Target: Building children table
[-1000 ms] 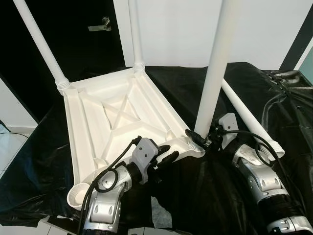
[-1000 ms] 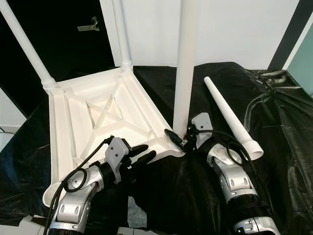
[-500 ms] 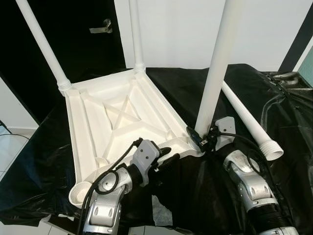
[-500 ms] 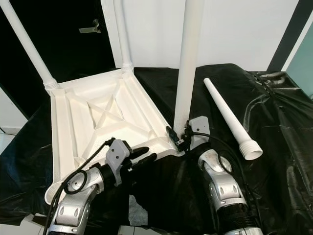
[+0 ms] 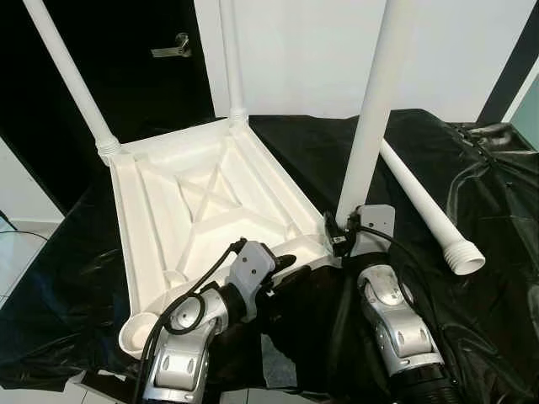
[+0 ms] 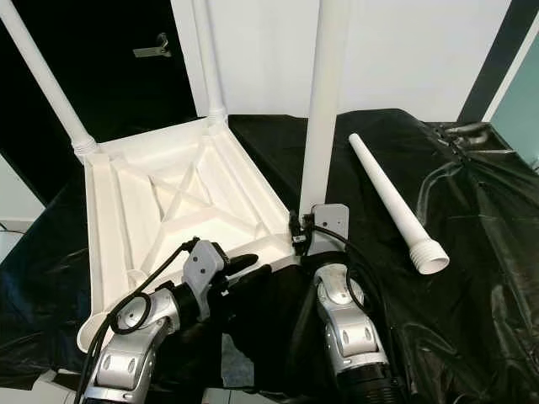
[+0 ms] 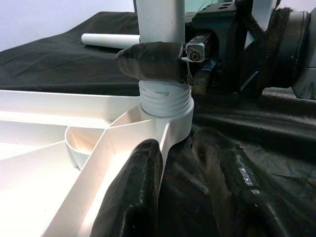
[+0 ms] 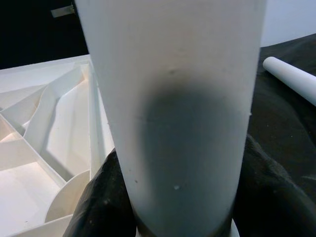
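White plastic: the upturned children's table (image 5: 202, 210) lies on black sheeting (image 5: 472, 185). Over the last second the right tool (image 7: 163, 61) has swung round the third leg (image 5: 370, 126) while pinching its base, so I judge it is screwing the leg into its socket. The left tool (image 5: 282, 268), fingers spread, steadies the frame rim. The fourth leg (image 5: 425, 206) lies loose nearby. The legs' tops are cut off.

A white wall (image 5: 295, 50) stands at the far side, with a dark door (image 5: 126, 67) and its metal handle (image 5: 173, 45) far left. Black sheeting (image 5: 472, 194) is spread below. Pale floor (image 5: 17, 252) shows near left.
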You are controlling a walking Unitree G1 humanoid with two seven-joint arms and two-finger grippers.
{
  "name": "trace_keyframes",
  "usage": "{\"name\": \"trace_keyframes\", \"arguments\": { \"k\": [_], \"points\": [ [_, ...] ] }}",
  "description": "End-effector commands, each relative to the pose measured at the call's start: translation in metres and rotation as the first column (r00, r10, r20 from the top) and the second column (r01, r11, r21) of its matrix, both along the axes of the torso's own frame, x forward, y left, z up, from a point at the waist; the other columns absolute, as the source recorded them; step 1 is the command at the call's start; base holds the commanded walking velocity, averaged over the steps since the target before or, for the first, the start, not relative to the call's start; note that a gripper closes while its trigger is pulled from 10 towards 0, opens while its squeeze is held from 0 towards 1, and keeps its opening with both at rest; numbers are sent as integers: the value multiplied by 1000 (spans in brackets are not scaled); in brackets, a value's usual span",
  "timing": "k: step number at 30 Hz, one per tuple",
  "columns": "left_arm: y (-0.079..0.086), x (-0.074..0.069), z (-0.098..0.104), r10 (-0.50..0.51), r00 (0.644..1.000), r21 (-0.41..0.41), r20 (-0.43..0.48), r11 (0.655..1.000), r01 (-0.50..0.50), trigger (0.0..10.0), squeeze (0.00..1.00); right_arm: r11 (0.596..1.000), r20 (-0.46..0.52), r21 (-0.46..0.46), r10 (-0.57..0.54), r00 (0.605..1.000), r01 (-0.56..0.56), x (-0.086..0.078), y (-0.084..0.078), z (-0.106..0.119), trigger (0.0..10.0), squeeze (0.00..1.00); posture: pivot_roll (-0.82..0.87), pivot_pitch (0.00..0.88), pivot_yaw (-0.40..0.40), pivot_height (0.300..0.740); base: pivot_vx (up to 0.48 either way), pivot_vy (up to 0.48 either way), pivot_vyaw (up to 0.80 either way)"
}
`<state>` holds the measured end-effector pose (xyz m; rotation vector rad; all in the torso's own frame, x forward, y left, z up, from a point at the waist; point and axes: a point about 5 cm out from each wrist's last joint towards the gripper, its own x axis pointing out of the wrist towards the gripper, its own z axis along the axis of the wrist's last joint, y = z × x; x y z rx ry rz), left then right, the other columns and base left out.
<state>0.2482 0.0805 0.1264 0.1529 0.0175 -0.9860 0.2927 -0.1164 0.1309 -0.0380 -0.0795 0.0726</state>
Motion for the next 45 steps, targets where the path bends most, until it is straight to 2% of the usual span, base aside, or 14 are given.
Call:
{"name": "trace_keyframes", "arguments": {
  "k": [1, 3, 4, 5, 6, 12, 20, 22, 23, 38, 39, 40, 42, 45],
  "points": [
    [4, 4, 2, 111, 994, -3, 13, 994, -111, 10000, 0, 999, -73, 15, -33, 997, 35, -3, -5, -14, 10000, 0, 25, 0, 40, 740, 0, 0, 0],
    [4, 4, 2, 108, 994, 2, 14, 994, -108, 10000, 0, 1000, -67, 9, -29, 997, 30, -3, -7, -13, 10000, 0, 24, 0, 42, 740, 0, 0, 0],
    [4, 4, 2, 105, 994, 7, 16, 994, -105, 10000, 0, 999, -67, 3, -31, 997, 32, -3, -9, -12, 10000, 671, 25, 0, 40, 740, 0, 0, 0],
    [4, 4, 2, 105, 994, 9, 16, 994, -105, 10000, 0, 1000, -58, 1, -23, 998, 23, -3, -10, -10, 10000, 671, 26, 0, 40, 740, 0, 0, 0],
    [5, 4, 2, 106, 994, 10, 16, 994, -107, 10000, 0, 1000, -52, 0, -17, 998, 17, -3, -12, -9, 10000, 1000, 26, 0, 40, 740, 0, 0, 0],
    [5, 4, 2, 112, 994, 11, 15, 994, -112, 10000, 0, 999, -30, -12, 32, 999, -32, -5, -14, -5, 10000, 1000, 29, 0, 36, 740, 0, 0, 0],
    [4, 0, 1, 108, 994, 18, 15, 994, -108, 10000, 0, 968, -28, -29, 249, 968, -250, -10, -22, -7, 10000, 1000, 38, 0, 31, 740, 0, 0, 0],
    [5, 0, 1, 107, 994, 21, 15, 994, -107, 10000, 0, 956, -31, -40, 290, 957, -291, -10, -26, -6, 10000, 882, 38, 0, 30, 740, 0, 0, 0],
    [6, 0, 1, 106, 994, 24, 15, 994, -106, 10000, 0, 941, -41, -58, 331, 943, -333, -8, -29, -5, 10000, 0, 41, 0, 32, 740, 0, 0, 0],
    [10, 0, 1, 92, 996, 39, 19, 995, -92, 10000, 0, 789, -119, -200, 568, 814, -580, 10, -35, 1, 10000, 0, 50, 0, 41, 740, 0, 0, 0],
    [9, -1, 1, 86, 996, 40, 18, 995, -86, 10000, 0, 769, -135, -219, 585, 800, -600, 13, -35, 0, 7294, 0, 52, 0, 42, 740, 0, 0, 0],
    [9, -1, 1, 86, 996, 40, 18, 995, -86, 10000, 0, 769, -135, -219, 585, 800, -600, 13, -35, 0, 7294, 0, 52, 0, 42, 740, 0, 0, 0],
    [7, -2, 1, 71, 997, 45, 15, 996, -72, 10000, 0, 748, -154, -236, 601, 784, -620, 18, -37, -1, 392, 0, 55, 0, 38, 740, 0, 0, 0],
    [5, -2, 0, 64, 998, 49, 15, 997, -65, 10000, 0, 743, -168, -255, 597, 785, -619, 20, -40, -3, 0, 0, 56, 0, 35, 740, 0, 0, 0]
  ]
}}
